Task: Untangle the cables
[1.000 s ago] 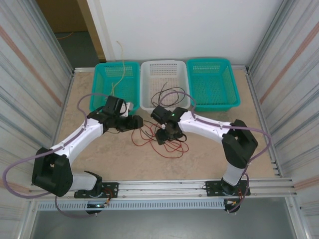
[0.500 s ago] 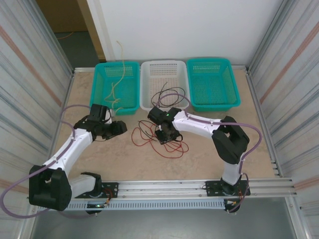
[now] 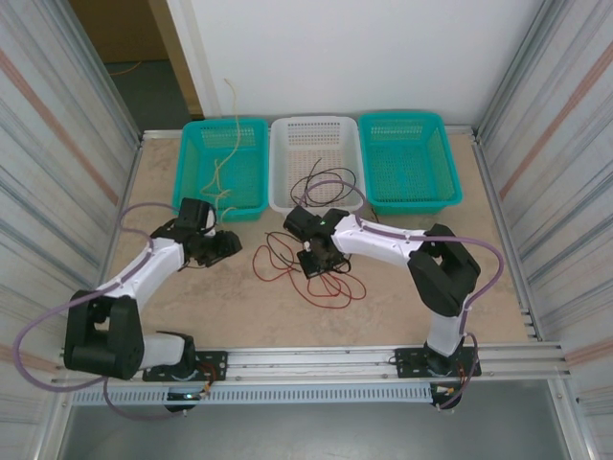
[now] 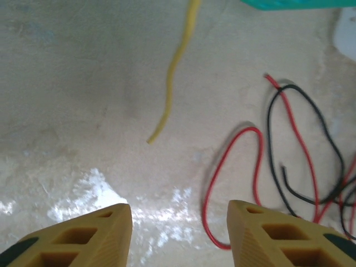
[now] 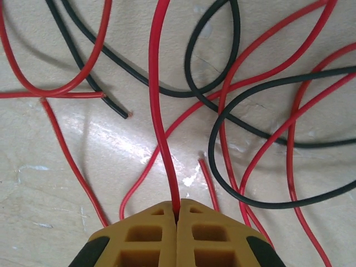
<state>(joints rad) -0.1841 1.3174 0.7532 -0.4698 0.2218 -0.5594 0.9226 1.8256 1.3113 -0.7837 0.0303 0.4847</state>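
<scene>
Relative to one second ago, my left gripper [image 3: 228, 246] is sitting further back toward the left side of the pale speckled table [image 3: 220, 307], away from the knot. My right gripper [image 3: 316, 263] is staying low over it.

**Near field.** My right jaws are pressing together and pinching the thin red wire [image 5: 158, 111], which is running straight out from between the fingertips. I am holding this single strand, I judge, so that it can be drawn free. The thin black wire [image 5: 212, 147] is curling in loops across it and its neighbours, so red and black are lying interlaced on the table at my fingertips.

**Middle field.** My left jaws are standing spread and carrying nothing. Ahead of them the thin pale yellow wire [image 4: 170, 72] is resting with its cut end on bare table, well apart from the red and black loops to its right.

**Far field.** The yellow strand is leading up to the left teal plastic basket [image 3: 184, 182]. The white perforated basket [image 3: 279, 177] is holding a coiled black wire, and the right teal plastic basket [image 3: 452, 177] is waiting beside it, probably as sorting bins.
</scene>
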